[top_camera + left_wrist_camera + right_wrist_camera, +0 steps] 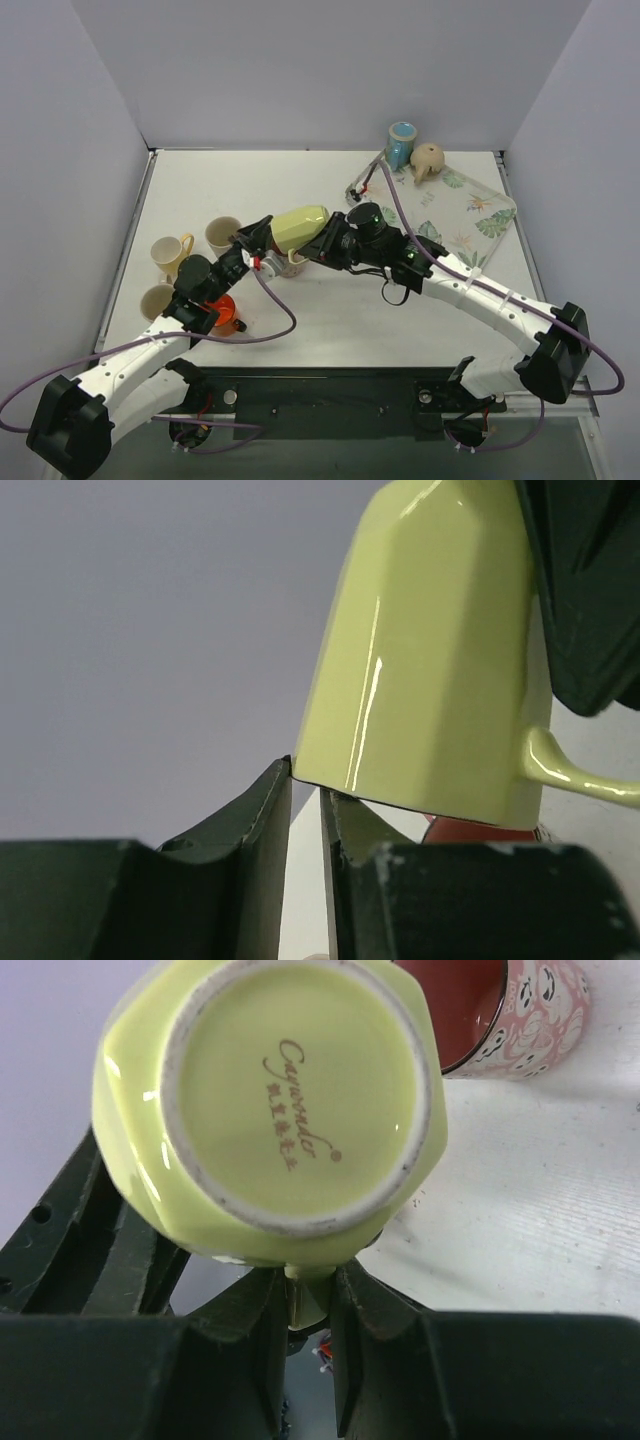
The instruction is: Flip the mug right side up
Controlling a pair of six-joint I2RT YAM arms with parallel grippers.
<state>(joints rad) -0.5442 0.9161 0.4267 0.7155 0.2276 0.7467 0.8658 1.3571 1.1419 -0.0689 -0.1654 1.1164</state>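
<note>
A yellow-green mug (300, 228) is held in the air on its side, above the middle of the table. My right gripper (325, 240) is shut on its handle (305, 1300). The right wrist view faces the mug's stamped base (270, 1090). My left gripper (262, 238) is at the mug's open end. In the left wrist view its fingertips (307, 780) stand nearly together, astride the lower edge of the mug's rim (430, 660), one finger outside the wall and one under it. The handle sticks out to the right (580, 775).
A pink mug with faces (520, 1010) stands under the held mug (290, 264). Cream mugs (172, 252) (222, 235) (157, 298) and an orange cup (222, 312) stand at the left. A leaf-print mat (470, 215), a teal cup (402, 143) and a beige teapot (428, 160) are at the back right.
</note>
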